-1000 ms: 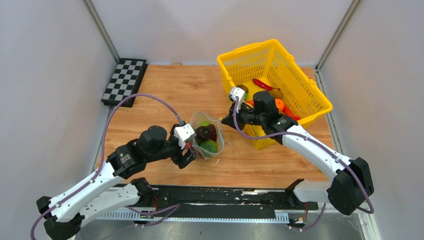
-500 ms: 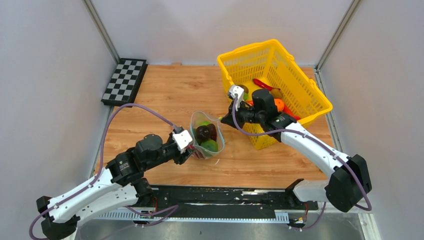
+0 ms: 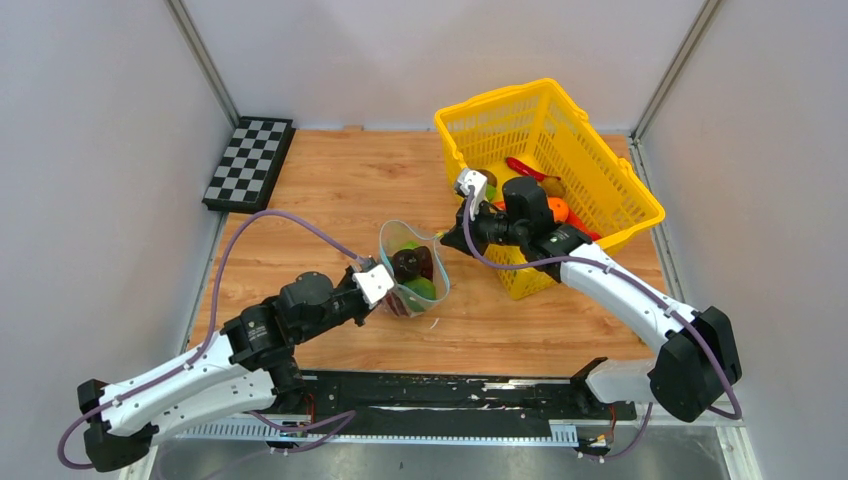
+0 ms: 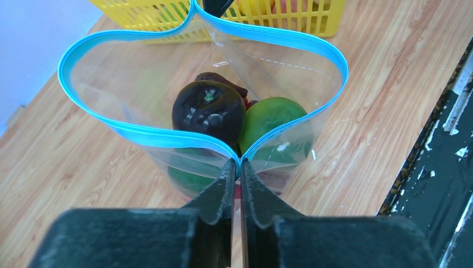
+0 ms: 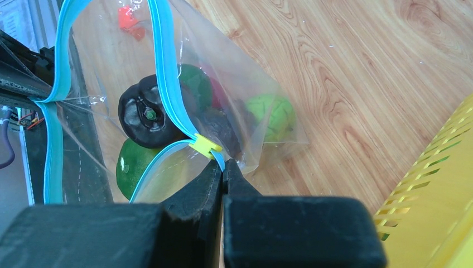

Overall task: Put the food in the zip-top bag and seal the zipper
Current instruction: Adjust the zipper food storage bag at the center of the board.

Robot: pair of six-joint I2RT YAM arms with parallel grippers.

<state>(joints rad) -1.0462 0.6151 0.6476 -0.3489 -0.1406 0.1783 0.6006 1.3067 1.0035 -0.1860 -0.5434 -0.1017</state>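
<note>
The zip-top bag [image 3: 412, 270] stands in the middle of the table with its mouth spread wide. Inside it lie a dark purple fruit [image 4: 208, 111], a green fruit [image 4: 270, 120] and more food underneath. The teal-blue zipper [image 4: 139, 134] runs round the mouth in a loop. My left gripper [image 4: 240, 163] is shut on the near end of that strip. At the far end, beside a yellow slider [image 5: 204, 145], my right gripper [image 5: 223, 164] is shut on the zipper [image 5: 164, 72]. In the top view the left gripper [image 3: 385, 298] and right gripper [image 3: 445, 238] flank the bag.
A yellow mesh basket [image 3: 495, 100] with more food in it stands tilted at the back right, just behind my right arm. A black-and-white checkerboard [image 3: 248, 162] lies at the back left. The table's dark front rail [image 4: 440, 167] is close to the bag.
My left gripper has closed from wide open onto the near end of the bag's zipper, and the left arm has shifted slightly. The right gripper has kept its hold.
</note>
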